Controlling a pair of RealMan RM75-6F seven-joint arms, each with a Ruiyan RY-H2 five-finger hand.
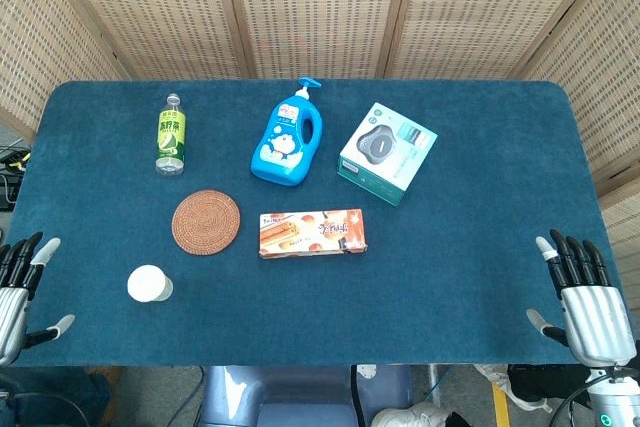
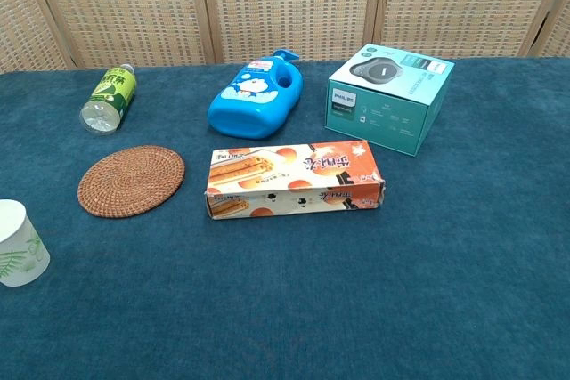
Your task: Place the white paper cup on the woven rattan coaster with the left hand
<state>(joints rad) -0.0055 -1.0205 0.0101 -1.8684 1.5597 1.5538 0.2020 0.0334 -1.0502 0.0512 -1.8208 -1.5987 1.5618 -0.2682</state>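
Observation:
The white paper cup (image 1: 149,284) (image 2: 18,244) stands upright near the table's front left, a short way in front of the round woven rattan coaster (image 1: 206,222) (image 2: 131,181), which lies bare. My left hand (image 1: 20,290) hovers at the table's left front edge, left of the cup, fingers spread and holding nothing. At the right front edge my right hand (image 1: 583,299) is likewise spread and empty. Neither hand appears in the chest view.
On the blue table (image 1: 460,247) lie an orange snack box (image 1: 312,233) (image 2: 295,182) right of the coaster, a blue pump bottle (image 1: 288,137) (image 2: 255,98), a green drink bottle (image 1: 172,135) (image 2: 109,98) and a teal boxed product (image 1: 387,153) (image 2: 389,98) further back.

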